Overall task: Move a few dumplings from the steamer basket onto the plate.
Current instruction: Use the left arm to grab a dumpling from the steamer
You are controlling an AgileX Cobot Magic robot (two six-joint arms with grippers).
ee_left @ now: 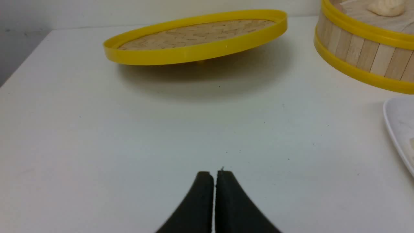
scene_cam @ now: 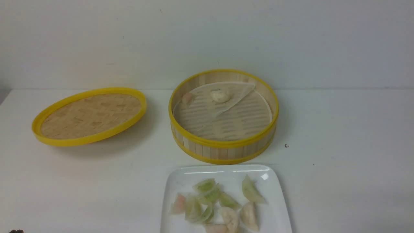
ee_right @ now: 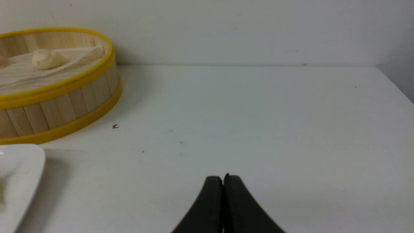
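The steamer basket [scene_cam: 223, 152] stands mid-table with a folded paper liner [scene_cam: 237, 94] inside. Two dumplings lie at its far side: a pale pinkish one [scene_cam: 187, 97] by the left wall and a cream-white lumpy one [scene_cam: 220, 95], also seen as the cream-white dumpling [ee_right: 47, 59]. The white plate [scene_cam: 226, 171] sits in front of the basket and holds several green and pinkish dumplings. My left gripper [ee_left: 214, 174] is shut and empty over bare table, left of the plate [ee_left: 399, 129]. My right gripper [ee_right: 223, 179] is shut and empty, right of the basket [ee_right: 64, 103].
The flat yellow-rimmed woven lid [scene_cam: 89, 116] rests tilted on the table left of the basket. A small dark speck [scene_cam: 286, 146] lies right of the basket. A white wall closes the back of the table.
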